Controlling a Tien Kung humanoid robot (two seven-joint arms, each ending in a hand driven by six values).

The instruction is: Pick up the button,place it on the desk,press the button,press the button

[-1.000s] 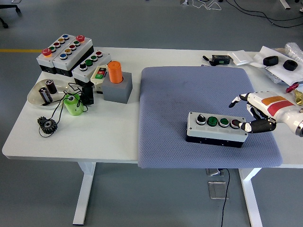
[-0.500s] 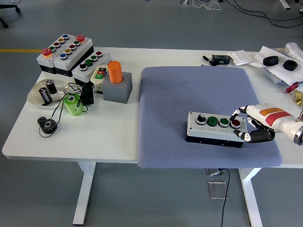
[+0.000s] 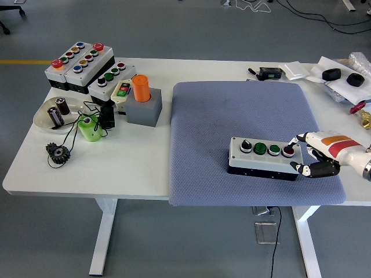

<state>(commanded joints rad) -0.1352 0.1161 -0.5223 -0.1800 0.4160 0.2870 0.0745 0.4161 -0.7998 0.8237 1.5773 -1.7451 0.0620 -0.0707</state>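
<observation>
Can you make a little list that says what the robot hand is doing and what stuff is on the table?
right hand: at the button box's right end, one fingertip at the red button
button box: on the grey mat; black knob, two green buttons, red button
left arm: not visible
table's left side: more button boxes, orange cylinder, black gear

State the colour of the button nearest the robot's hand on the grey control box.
Red: the rightmost button on the control box, seen in the head view.
</observation>
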